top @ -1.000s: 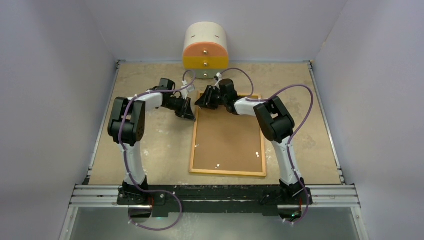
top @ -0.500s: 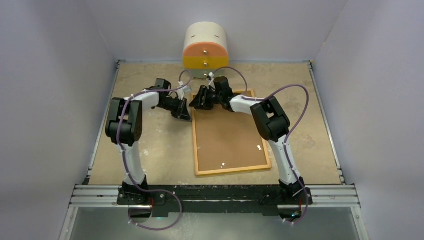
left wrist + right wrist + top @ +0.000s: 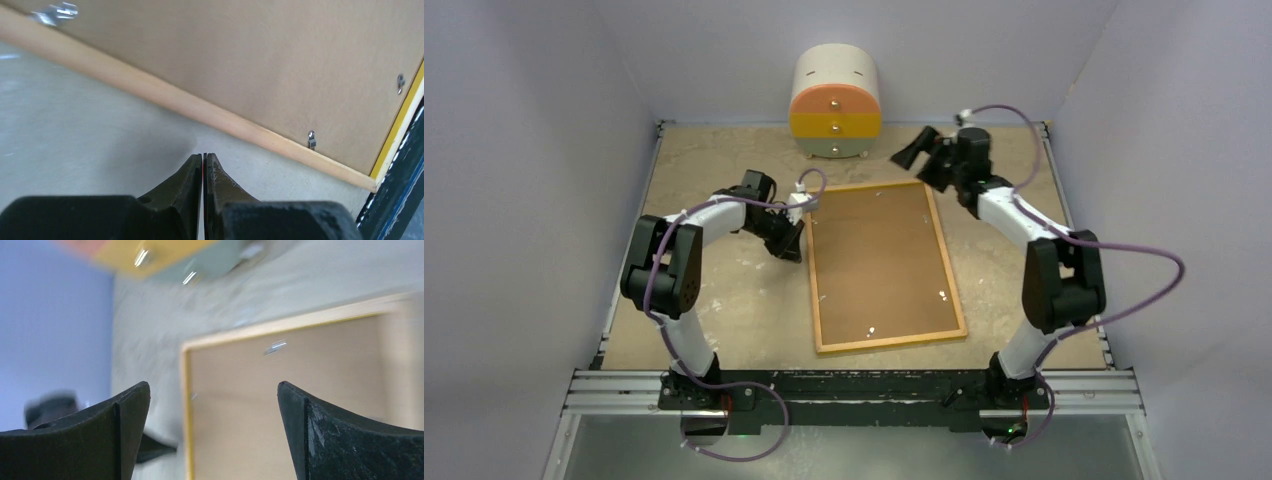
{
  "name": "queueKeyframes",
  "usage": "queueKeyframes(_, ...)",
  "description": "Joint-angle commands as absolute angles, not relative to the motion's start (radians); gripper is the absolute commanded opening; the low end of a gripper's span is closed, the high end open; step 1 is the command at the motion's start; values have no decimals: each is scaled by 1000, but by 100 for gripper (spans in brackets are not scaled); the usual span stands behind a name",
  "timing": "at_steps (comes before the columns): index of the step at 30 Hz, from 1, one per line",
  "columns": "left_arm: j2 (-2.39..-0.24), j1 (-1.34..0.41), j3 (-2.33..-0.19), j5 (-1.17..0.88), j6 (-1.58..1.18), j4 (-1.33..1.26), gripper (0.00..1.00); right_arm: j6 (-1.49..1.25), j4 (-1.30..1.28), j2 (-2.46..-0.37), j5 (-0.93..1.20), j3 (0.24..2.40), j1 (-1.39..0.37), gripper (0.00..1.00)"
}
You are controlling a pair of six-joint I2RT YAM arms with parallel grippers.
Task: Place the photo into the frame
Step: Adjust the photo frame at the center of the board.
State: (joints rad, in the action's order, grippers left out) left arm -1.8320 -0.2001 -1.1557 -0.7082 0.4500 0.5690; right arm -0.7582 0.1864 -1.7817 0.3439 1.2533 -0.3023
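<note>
The frame [image 3: 889,341] lies flat, back up, at mid-table [image 3: 724,300], slightly askew, its yellow front edge showing at one corner. A brown board [image 3: 879,260] fills its opening, with small metal clips [image 3: 311,140] along the rails. The left gripper [image 3: 796,245] is low beside the left rail near the far corner, apart from it, fingers pressed together on nothing. The right gripper [image 3: 921,152] hangs above the far right corner, fingers spread wide, empty, near the drawer unit [image 3: 835,105].
</note>
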Motion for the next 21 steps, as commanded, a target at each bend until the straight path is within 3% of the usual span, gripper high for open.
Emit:
queueKeyframes(1, -1774, -277, -1093, -578, 555, 561, 9, -756, 92, -1672, 74, 1102, -151, 99)
queueKeyframes(12, -1708, -398, -989, -475, 622, 574, 9, -748, 73, -1852, 126, 1118, -74, 99)
queueKeyframes(21, -1737, -555, -991, -495, 583, 550, 9, -751, 58, -1988, 226, 1274, -246, 99)
